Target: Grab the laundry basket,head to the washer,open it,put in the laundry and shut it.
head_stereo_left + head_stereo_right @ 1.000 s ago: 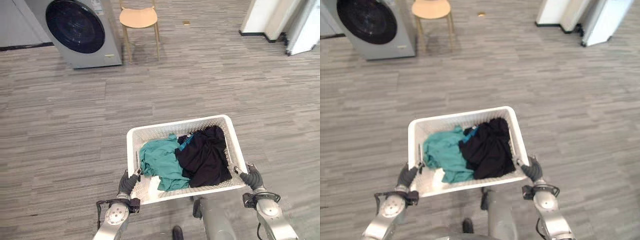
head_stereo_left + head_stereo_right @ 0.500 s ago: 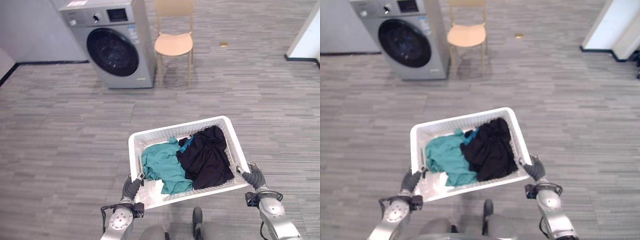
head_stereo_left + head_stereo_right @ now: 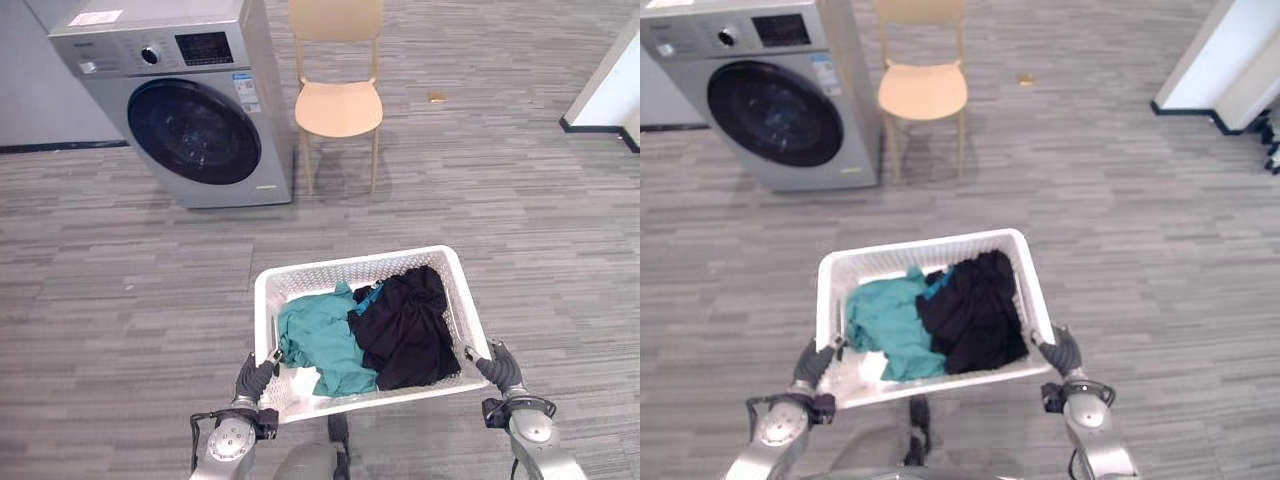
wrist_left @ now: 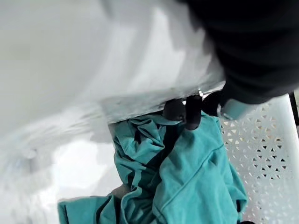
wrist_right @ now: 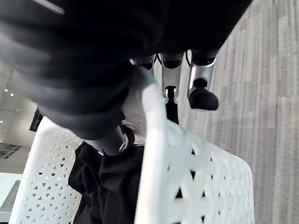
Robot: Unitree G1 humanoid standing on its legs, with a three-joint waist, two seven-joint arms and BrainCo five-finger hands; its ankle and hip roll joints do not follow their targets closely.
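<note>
A white perforated laundry basket point(image 3: 350, 268) hangs low in front of me, carried between both hands. Inside it lie a teal garment point(image 3: 318, 335) on the left and a black garment point(image 3: 405, 325) on the right. My left hand point(image 3: 255, 378) is shut on the basket's left rim, and in the left wrist view its dark fingertips point(image 4: 191, 112) curl over the rim above the teal cloth point(image 4: 187, 177). My right hand point(image 3: 497, 368) grips the right rim point(image 5: 154, 121), fingers point(image 5: 201, 88) outside the wall. The grey washer point(image 3: 190, 110) stands ahead to the left with its round dark door point(image 3: 193, 130) shut.
A light wooden chair point(image 3: 340, 105) stands right beside the washer. A small brown object point(image 3: 436, 97) lies on the grey plank floor beyond it. A white wall base point(image 3: 605, 90) runs along the far right, and open floor separates me from the washer.
The whole picture has shifted: the washer and chair now sit nearer and larger in view. The basket stays held by both hands, laundry unchanged.
</note>
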